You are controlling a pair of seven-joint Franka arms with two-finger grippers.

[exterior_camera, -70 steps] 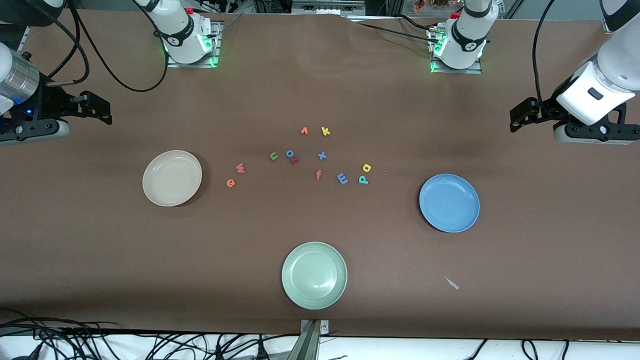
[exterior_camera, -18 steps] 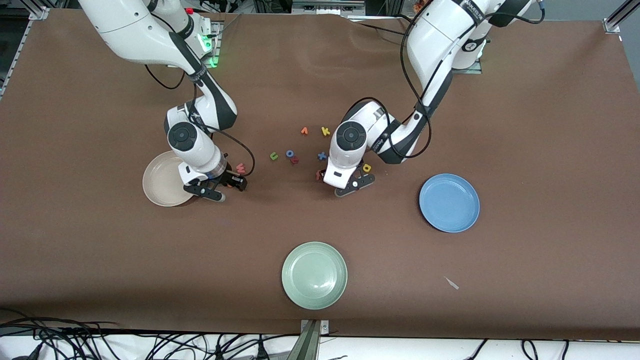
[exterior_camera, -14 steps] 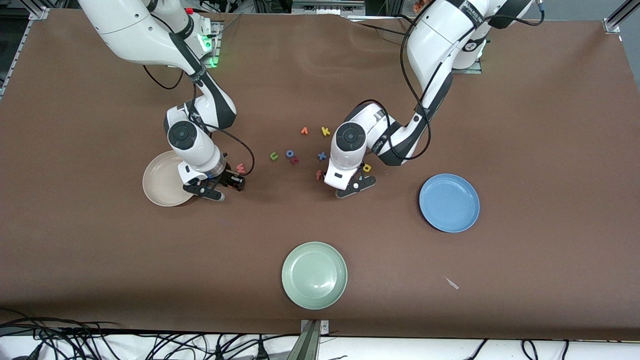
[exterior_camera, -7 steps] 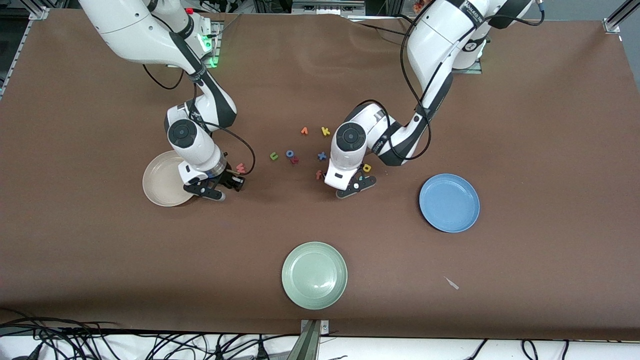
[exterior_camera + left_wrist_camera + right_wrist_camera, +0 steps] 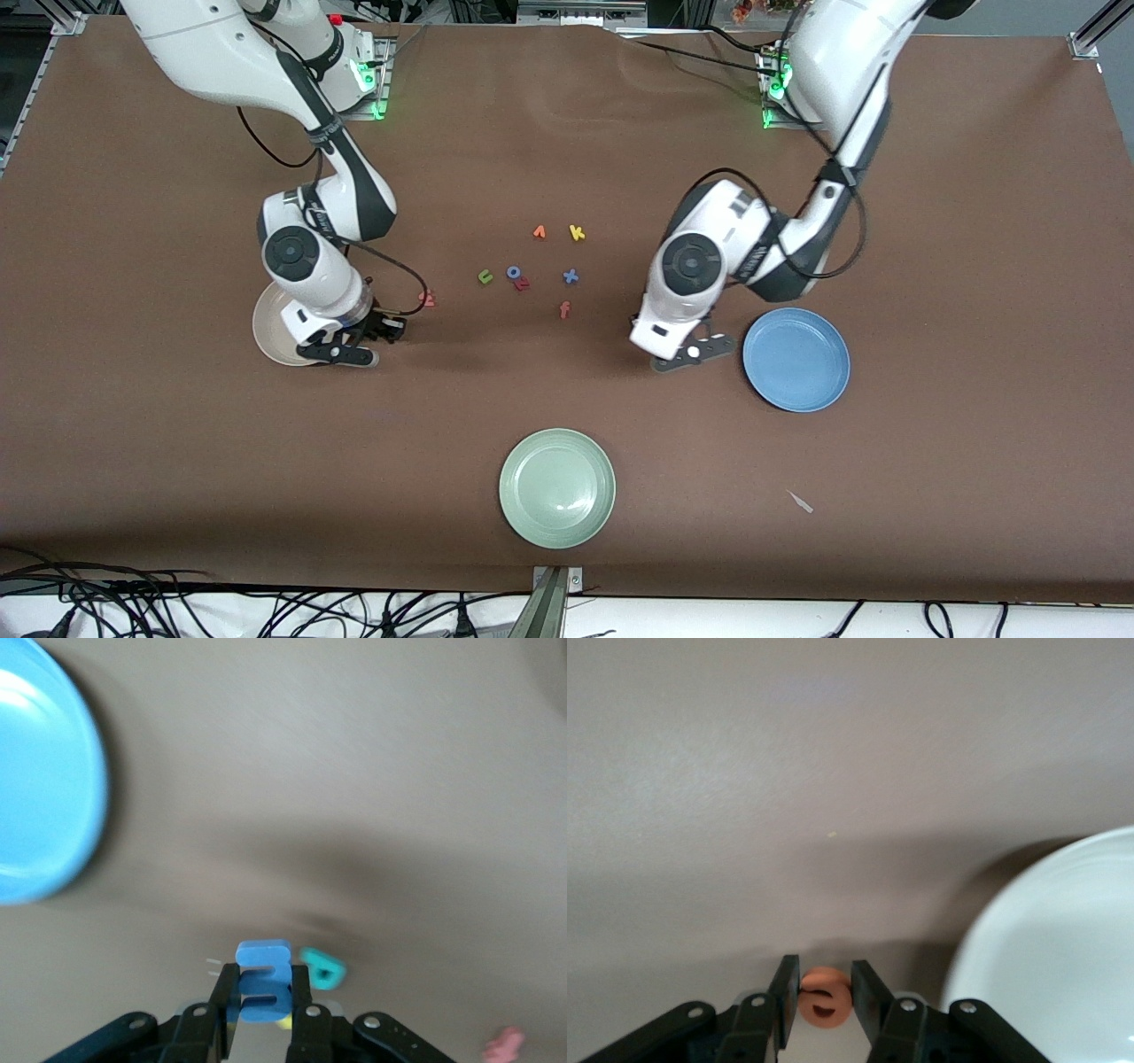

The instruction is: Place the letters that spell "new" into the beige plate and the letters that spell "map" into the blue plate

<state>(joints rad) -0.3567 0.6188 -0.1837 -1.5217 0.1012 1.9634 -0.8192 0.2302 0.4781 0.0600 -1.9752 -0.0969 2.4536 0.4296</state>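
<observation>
My left gripper (image 5: 263, 981) is shut on the blue m (image 5: 263, 992), over bare table beside the blue plate (image 5: 796, 359), whose rim also shows in the left wrist view (image 5: 53, 771). Below it on the table lie the teal p (image 5: 324, 970) and a sliver of yellow that the m mostly hides. My right gripper (image 5: 825, 979) is shut on the orange e (image 5: 825, 998), over the table by the rim of the beige plate (image 5: 270, 332). The pinkish w (image 5: 428, 299) and green n (image 5: 485, 276) lie on the table between the arms.
Other letters lie mid-table: blue o (image 5: 514, 271), a red letter (image 5: 523, 284), blue x (image 5: 570, 276), orange-red f (image 5: 564, 309), orange v (image 5: 539, 232), yellow k (image 5: 576, 233). A pale green plate (image 5: 557, 488) sits nearest the front camera. A small scrap (image 5: 800, 501) lies toward the left arm's end.
Both grippers closed on their letters and left the table. The left one carried the m toward the blue plate; the right one carried the e toward the beige plate.
</observation>
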